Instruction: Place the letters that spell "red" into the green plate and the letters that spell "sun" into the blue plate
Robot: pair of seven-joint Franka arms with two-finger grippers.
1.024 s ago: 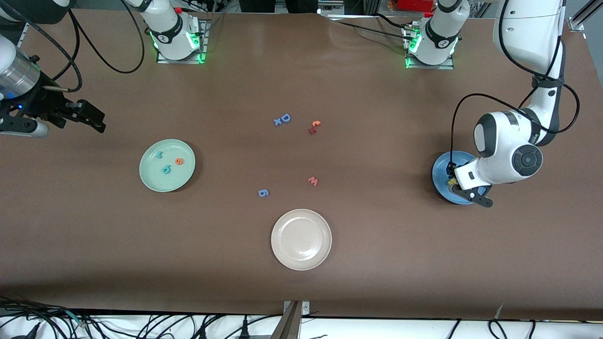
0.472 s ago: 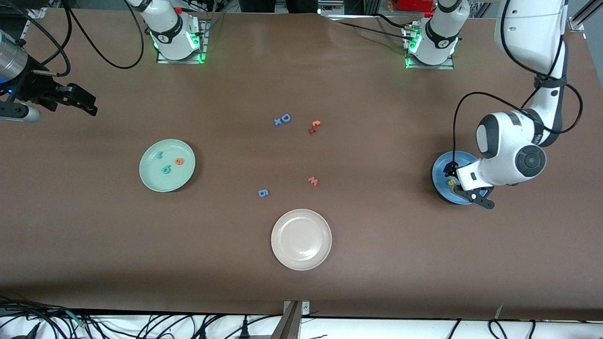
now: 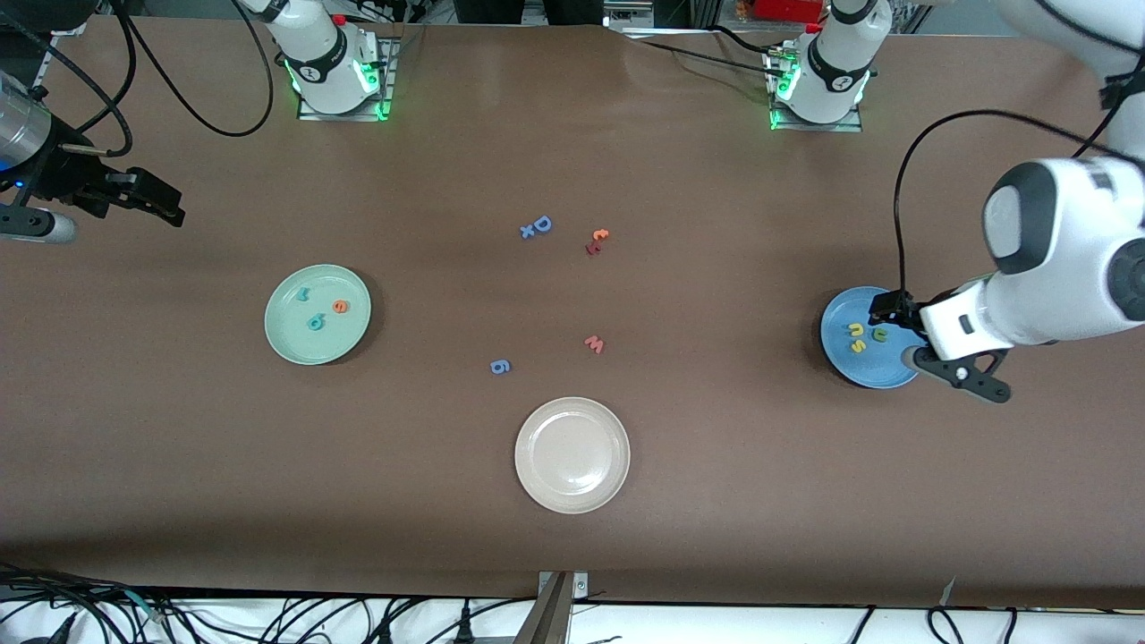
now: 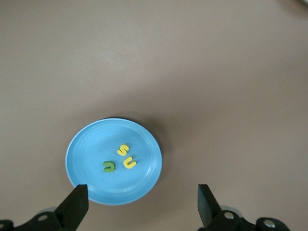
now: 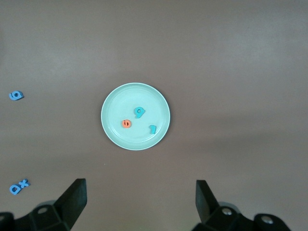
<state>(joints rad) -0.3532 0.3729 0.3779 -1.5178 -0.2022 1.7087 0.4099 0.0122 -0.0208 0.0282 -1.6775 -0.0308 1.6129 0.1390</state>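
The blue plate [image 3: 864,368] lies at the left arm's end of the table and holds a yellow "n" [image 3: 856,329], an olive "u" [image 3: 880,334] and a yellow "s" [image 3: 858,346]. My left gripper [image 3: 928,347] hangs open and empty above that plate's edge. In its wrist view the plate [image 4: 91,147] and the "s" [image 4: 123,149] lie below the left gripper [image 4: 140,207]. The green plate [image 3: 295,340] holds a teal "r" [image 3: 303,292], an orange "e" [image 3: 340,306] and a teal "d" [image 3: 315,322]. My right gripper [image 3: 170,204] waits open, raised at the right arm's end.
A beige-white plate [image 3: 572,454] sits nearest the front camera. Loose letters lie mid-table: a blue "D" with an "x" [image 3: 537,226], an orange "t" [image 3: 599,235], a pinkish "w" [image 3: 595,343] and a blue "g" [image 3: 500,366].
My left gripper opened, left the olive "u" in the blue plate and rose toward the left arm's end. The right gripper drew back slightly, then held still.
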